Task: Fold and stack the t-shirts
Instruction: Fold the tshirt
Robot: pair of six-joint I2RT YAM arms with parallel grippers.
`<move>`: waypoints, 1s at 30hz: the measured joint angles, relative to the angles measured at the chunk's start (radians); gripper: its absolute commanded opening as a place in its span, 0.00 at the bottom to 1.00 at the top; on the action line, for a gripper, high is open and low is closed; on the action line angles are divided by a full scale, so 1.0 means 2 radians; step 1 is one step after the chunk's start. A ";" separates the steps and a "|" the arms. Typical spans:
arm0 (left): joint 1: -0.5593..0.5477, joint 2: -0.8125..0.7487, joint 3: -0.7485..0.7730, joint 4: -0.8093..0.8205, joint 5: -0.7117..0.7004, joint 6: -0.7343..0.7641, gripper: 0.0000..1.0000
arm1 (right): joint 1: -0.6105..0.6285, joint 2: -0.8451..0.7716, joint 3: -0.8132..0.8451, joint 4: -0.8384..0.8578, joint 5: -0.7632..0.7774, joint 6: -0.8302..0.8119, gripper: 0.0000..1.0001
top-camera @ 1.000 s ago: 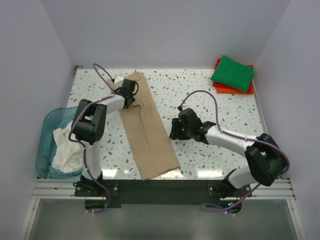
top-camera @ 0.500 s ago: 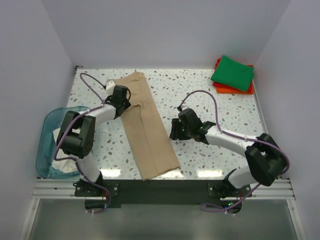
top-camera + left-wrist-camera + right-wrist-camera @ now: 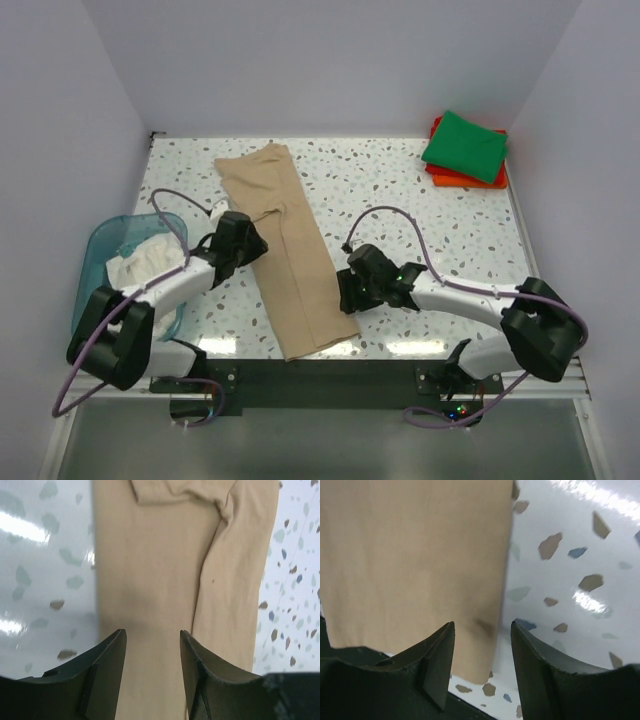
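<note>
Tan t-shirt (image 3: 290, 255) lies as a long folded strip on the table (image 3: 380, 160) (green shirt (image 3: 465, 147) atop orange-red shirt (image 3: 458, 180), far right corner). Left gripper (image 3: 255, 240) and right gripper (image 3: 345, 290) flank it, jaws apart, empty.

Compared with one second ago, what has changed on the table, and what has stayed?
The left gripper drew back from the far end of the tan shirt to the middle of its left edge; the right gripper moved toward the arm bases along its right edge. Both are open, holding nothing. The tan shirt, the green shirt on the orange-red shirt and the white shirt in the basket stayed put.
</note>
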 measured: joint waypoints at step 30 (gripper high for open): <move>-0.341 -0.143 -0.050 -0.304 0.052 -0.183 0.48 | 0.071 -0.052 -0.032 -0.064 0.014 0.013 0.52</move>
